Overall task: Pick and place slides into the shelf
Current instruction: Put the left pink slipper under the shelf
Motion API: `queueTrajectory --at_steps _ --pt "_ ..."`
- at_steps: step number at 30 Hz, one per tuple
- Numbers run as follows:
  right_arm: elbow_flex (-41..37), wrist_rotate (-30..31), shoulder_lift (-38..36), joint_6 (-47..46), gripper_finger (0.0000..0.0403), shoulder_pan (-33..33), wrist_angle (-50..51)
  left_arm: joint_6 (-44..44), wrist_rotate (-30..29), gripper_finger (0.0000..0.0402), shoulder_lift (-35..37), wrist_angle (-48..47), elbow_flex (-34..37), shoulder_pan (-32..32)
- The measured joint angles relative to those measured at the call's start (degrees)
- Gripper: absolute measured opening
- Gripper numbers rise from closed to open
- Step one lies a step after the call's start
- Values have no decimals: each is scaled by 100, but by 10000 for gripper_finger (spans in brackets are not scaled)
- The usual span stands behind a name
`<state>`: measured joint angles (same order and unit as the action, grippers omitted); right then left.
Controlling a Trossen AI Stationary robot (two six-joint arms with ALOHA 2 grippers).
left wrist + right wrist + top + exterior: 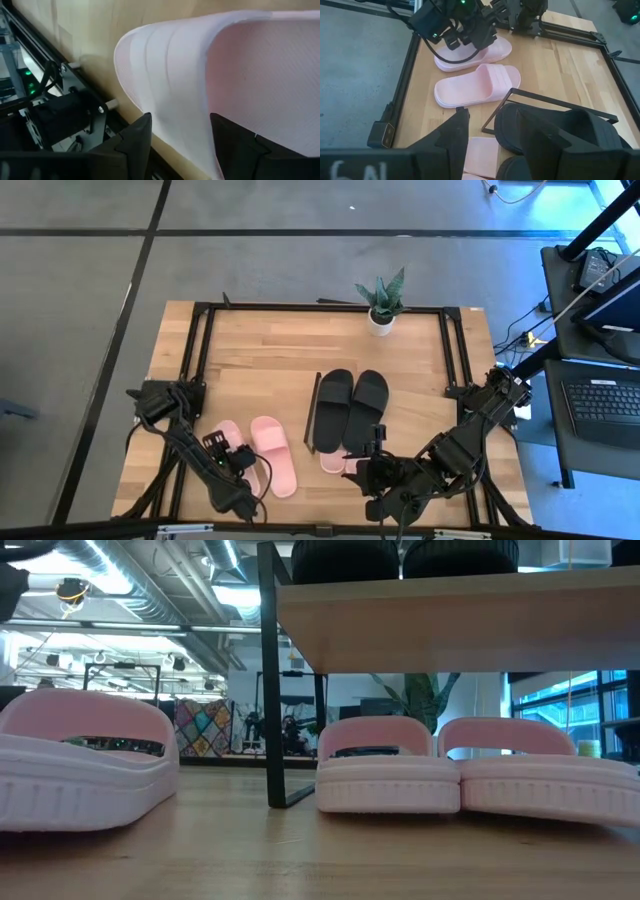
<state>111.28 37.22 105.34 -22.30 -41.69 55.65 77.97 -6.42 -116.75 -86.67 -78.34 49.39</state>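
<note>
Two black slides point(350, 398) lie on the shelf's top board point(460, 625). Two pale pink slides point(390, 768) point(545, 772) rest on their soles under it, their ends point(340, 461) poking out on the near side. Another pink pair lies flat at the table's left: one slide point(273, 455) free, the other point(232, 442) under my left gripper point(241, 468), which is still part open. My right gripper point(376, 463) point(492, 145) hangs open above the near end of the shelf, touching nothing. My left gripper straddles the pink slide's ribbed, arched strap point(175, 115), one finger point(137, 137) on its outer face and the other point(240, 147) on the inner, textured side. It comes from above, slanting. In the right wrist view the slide point(492, 51) still lies on the table.
A potted plant point(382, 302) stands at the table's far edge. A black metal frame point(200, 350) runs around the tabletop. The shelf's thin dark leg point(268, 680) stands between the left pink pair and the slides under the board. Bare wood lies on the far half.
</note>
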Motion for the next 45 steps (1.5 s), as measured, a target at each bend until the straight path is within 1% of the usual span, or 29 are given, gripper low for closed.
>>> queueTrajectory --at_steps 3,6,9,16,17,21,23,28,31,35,39,41,45 --pt "0 1 0 -94 165 0 -1 9 11 184 0 14 17 -5" --pt "0 1 0 -139 165 0 -1 13 24 165 0 24 17 -5" --pt "0 0 0 -140 165 0 -1 13 29 130 0 41 17 -5" --pt "0 1 0 -138 165 0 -3 -23 63 23 0 39 15 -5" --pt "0 1 0 -139 165 0 -3 -32 79 13 0 30 -1 -4" --pt "0 1 0 -196 165 0 -3 -217 101 13 0 15 -175 2" --pt "0 -1 1 -413 165 0 -6 -407 101 10 0 -2 -343 2" --pt "0 -6 0 -1137 165 0 -10 -955 130 7 11 -350 -1085 29" --pt "0 -347 0 -1383 165 2 -12 -1382 226 5 128 -333 -1564 81" --pt "2 -864 2 -1482 165 2 -12 -1982 651 5 305 -324 -2257 128" --pt "2 -1002 2 -1473 165 0 -10 -2164 792 3 457 -335 -3070 170" --pt "2 -1002 2 -1364 165 0 -10 -2156 625 3 496 -343 -3490 169" --pt "2 -1007 2 -1096 165 -5 -103 -2012 -391 3 507 -324 -4197 29"
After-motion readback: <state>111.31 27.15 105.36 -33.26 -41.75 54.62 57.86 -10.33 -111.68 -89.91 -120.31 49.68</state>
